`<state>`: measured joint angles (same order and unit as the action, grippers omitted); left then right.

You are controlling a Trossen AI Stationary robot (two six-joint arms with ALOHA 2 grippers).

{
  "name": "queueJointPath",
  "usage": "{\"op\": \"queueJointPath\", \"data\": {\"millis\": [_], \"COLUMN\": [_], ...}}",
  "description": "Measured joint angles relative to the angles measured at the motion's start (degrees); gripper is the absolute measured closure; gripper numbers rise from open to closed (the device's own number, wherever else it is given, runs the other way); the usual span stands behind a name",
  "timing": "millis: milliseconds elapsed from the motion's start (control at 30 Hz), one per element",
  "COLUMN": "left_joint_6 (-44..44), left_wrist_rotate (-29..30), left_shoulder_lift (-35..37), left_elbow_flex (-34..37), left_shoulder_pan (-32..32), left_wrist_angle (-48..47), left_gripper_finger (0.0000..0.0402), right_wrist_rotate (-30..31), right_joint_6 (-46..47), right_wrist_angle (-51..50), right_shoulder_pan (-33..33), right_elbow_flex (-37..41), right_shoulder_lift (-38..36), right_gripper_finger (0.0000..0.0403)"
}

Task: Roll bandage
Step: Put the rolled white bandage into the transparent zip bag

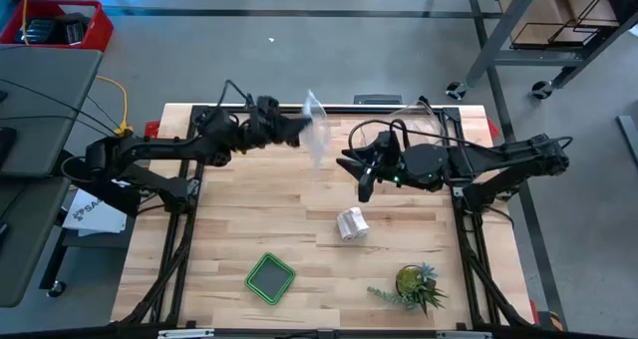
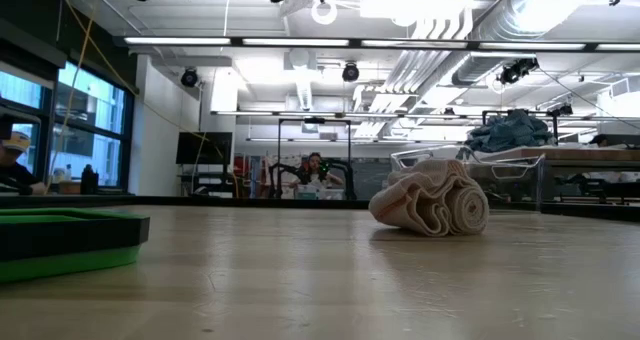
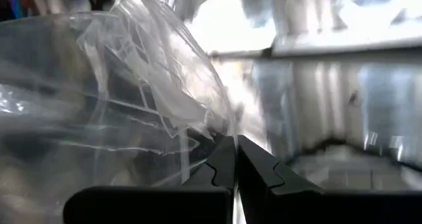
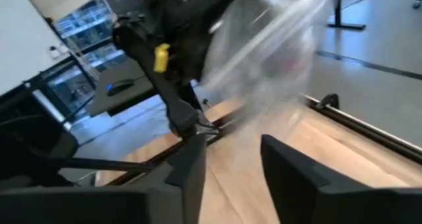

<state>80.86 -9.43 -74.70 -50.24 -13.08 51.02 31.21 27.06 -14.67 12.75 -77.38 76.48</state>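
Observation:
The bandage (image 1: pixel 351 223) lies as a loose, crumpled white roll on the wooden table, right of centre; it also shows in the low view (image 2: pixel 432 205). My left gripper (image 1: pixel 297 130) is high over the table's far part, shut on a crinkly clear plastic bag (image 1: pixel 317 130), which fills the left wrist view (image 3: pixel 132 85). My right gripper (image 1: pixel 364 186) is open and empty, above the table just beyond the bandage and to the right of the bag; its fingers stand apart in the right wrist view (image 4: pixel 234 165). My left gripper pinches the clear bag between its two shut fingers (image 3: pixel 260 174), at a crumpled part of the film (image 3: pixel 210 140) beside the fingertips. The fingers come about level from the table's left. The bag is lifted clear of the table and spreads beyond the fingertips.
A green tray (image 1: pixel 270 277) sits near the front edge, left of centre, and a small potted plant (image 1: pixel 419 284) at the front right. A clear plastic tub (image 1: pixel 424 118) stands at the far right. People show in the room beyond the table.

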Motion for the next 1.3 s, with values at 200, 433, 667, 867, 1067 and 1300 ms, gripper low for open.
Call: {"op": "queueJointPath", "data": {"millis": [200, 433, 667, 867, 1067, 1300], "left_joint_6": [-0.62, -5.36, -10.61, -11.03, -10.66, -11.03], "left_wrist_rotate": [22.04, 24.13, 25.85, 26.08, 26.92, 28.0], "left_shoulder_lift": [0.02, 0.02, 0.02, -1.67, -2.63, -2.6], "left_elbow_flex": [-1.02, -5.99, -11.56, -14.2, -14.56, -14.6], "left_shoulder_pan": [-0.01, 2.47, 3.52, 4.23, 5.64, 6.88], "left_wrist_angle": [0.11, -3.85, -13.25, -13.79, -13.69, -12.7], "left_gripper_finger": [0.0401, 0.0401, 0.0401, 0.0401, 0.0401, 0.0401], "right_wrist_rotate": [3.25, 8.12, 4.11, 6.59, 8.87, 8.97], "right_joint_6": [-7.55, -9.26, -9.48, -9.64, -11.05, -10.47], "right_wrist_angle": [4.25, 7.08, 11.31, 12.02, 12.31, 12.47], "right_shoulder_pan": [1.4, -1.63, -3.66, -5.24, -6.01, -6.14], "right_elbow_flex": [0.0, 0.07, 0.04, 0.09, 0.04, 0.04], "right_shoulder_lift": [2.9, 4.62, 5.36, 6.88, 7.53, 8.14], "right_gripper_finger": [0.0223, 0.0212, 0.0212, 0.0212, 0.0212, 0.0229]}}
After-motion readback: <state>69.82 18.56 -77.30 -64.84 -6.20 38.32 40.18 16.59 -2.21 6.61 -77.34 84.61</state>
